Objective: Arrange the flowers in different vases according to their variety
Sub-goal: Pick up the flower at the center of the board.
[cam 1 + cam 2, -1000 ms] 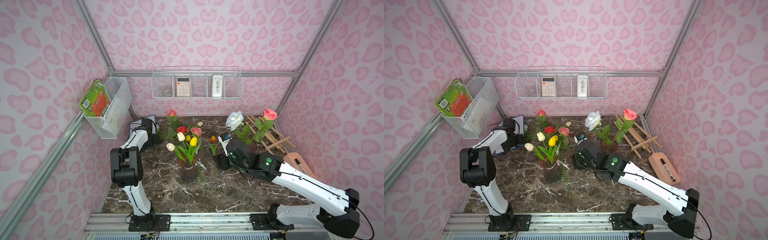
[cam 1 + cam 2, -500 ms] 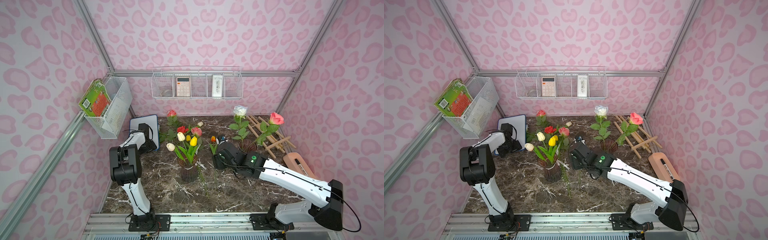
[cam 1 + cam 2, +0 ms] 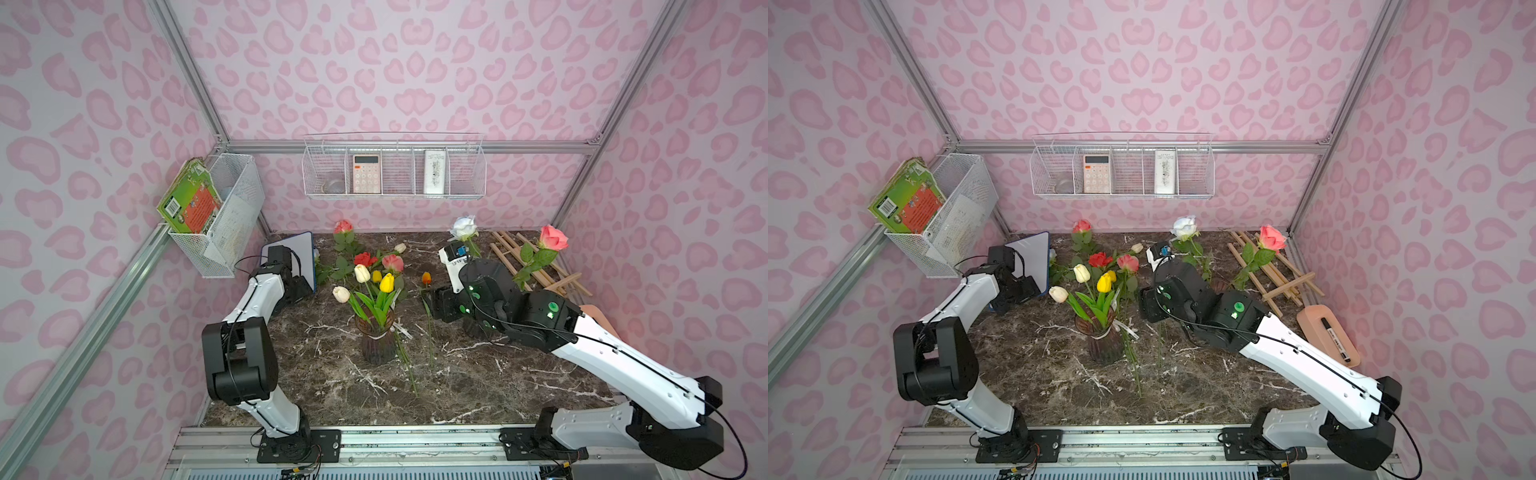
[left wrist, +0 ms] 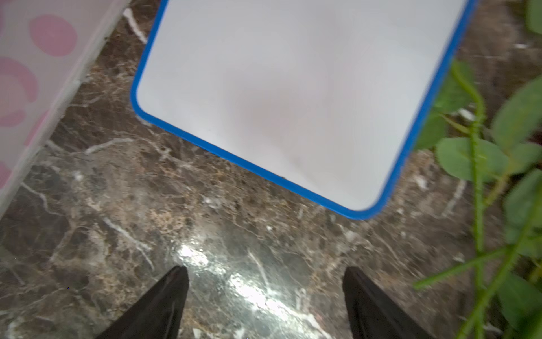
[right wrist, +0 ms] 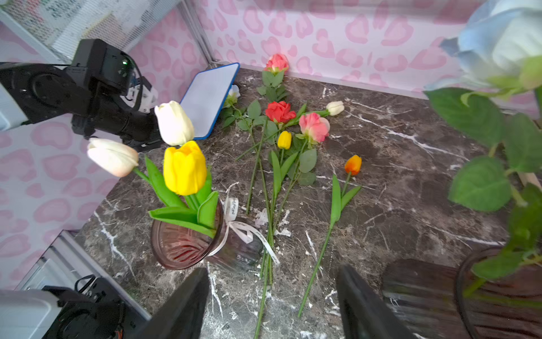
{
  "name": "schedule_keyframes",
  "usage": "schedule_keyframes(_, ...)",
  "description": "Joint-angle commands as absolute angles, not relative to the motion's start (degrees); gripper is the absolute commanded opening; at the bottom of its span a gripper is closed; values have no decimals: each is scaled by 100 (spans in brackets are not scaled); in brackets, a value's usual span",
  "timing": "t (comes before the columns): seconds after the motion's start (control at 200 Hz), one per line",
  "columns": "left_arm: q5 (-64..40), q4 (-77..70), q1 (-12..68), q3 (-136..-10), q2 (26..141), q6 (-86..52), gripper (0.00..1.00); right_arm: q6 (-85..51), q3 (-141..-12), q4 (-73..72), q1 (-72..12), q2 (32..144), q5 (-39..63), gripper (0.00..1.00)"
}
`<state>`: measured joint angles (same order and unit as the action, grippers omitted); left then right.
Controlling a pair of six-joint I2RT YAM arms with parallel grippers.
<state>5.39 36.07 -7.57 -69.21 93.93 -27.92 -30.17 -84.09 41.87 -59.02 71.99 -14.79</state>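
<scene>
In both top views, a ribbed smoky-brown glass vase with a ribbon (image 3: pixel 376 347) is seen standing midway on the dark marble table (image 3: pixel 332 395). A yellow tulip (image 3: pixel 386 282) and two white tulips (image 3: pixel 361 273) are propped upright in it, so this vase is judged to be reserved for tulips. A white-blue rose (image 3: pixel 463 226) and a tall pink rose (image 3: pixel 552 237) are raised behind the right arm, their vase being mostly hidden there. An orange tulip (image 3: pixel 426 277), a red rose (image 3: pixel 363 258) and other blooms are laid flat with stems toward the robot, presumably so that they can be picked singly. The right gripper (image 3: pixel 435 306) is held well above the orange tulip's stem. The left gripper (image 3: pixel 300 289) is moving beside a blue-rimmed whiteboard (image 3: pixel 306 254), apart from the flowers.

In the left wrist view, the black fingers (image 4: pixel 173 302) are spread wide over bare marble, and nothing is held.

In the right wrist view, the fingers (image 5: pixel 181 308) are likewise parted and empty above the loose stems. A second dark ribbed glass vase (image 5: pixel 422 293) holding rose leaves is shown close beside them. A descent onto one stem is judged to be the step in hand.
</scene>
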Motion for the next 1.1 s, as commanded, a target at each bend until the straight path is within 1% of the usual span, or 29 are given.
schedule_keyframes(0.0, 218, 3540, -574, -6750, 9043, -2887, 87, -3034, -8179, 4285, -5911, 7083, -926, 68)
schedule_keyframes(0.03, 104, 3475, -523, -6674, 8933, -2904, 87, -3091, -8050, 4293, -5909, 7060, -888, 66)
schedule_keyframes(0.135, -212, 3300, -353, -6369, 8564, -2988, 88, -3319, -7358, 4256, -5891, 6989, -963, 65)
schedule_keyframes(0.235, -226, 3238, -178, -6129, 8248, -3018, 88, -3498, -6793, 4160, -5797, 7017, -996, 63)
schedule_keyframes(0.305, -259, 3163, -133, -5956, 8066, -3058, 88, -3558, -6497, 4039, -5627, 7148, -951, 62)
schedule_keyframes(0.34, -271, 3120, -115, -5885, 7975, -3067, 88, -3559, -6377, 3963, -5525, 7247, -903, 58)
schedule_keyframes(0.46, -220, 3069, -63, -5665, 7764, -3093, 88, -3540, -6120, 3601, -5239, 7626, -756, 56)
schedule_keyframes(0.48, -227, 3053, -56, -5627, 7732, -3100, 88, -3525, -6097, 3530, -5203, 7706, -712, 53)
schedule_keyframes(0.665, -277, 2953, 0, -5298, 7432, -3186, 87, -3398, -6570, 3524, -4971, 8876, -552, 50)
schedule_keyframes(0.705, -281, 2953, 32, -5216, 7332, -3238, 87, -3352, -6719, 3546, -4948, 9166, -560, 47)
schedule_keyframes(0.8, -202, 2949, 155, -4981, 7065, -3312, 87, -3297, -7027, 3584, -4854, 9741, -615, 45)
schedule_keyframes(0.915, 104, 3036, 367, -4704, 6778, -3318, 88, -3276, -7201, 3530, -4673, 10218, -639, 44)
schedule_keyframes(1.045, 390, 2932, 557, -4407, 6577, -3330, 88, -3186, -7368, 3425, -4472, 10698, -439, 42)
schedule_keyframes(1.095, 424, 2868, 562, -4343, 6540, -3335, 88, -3172, -7435, 3404, -4408, 10882, -357, 39)
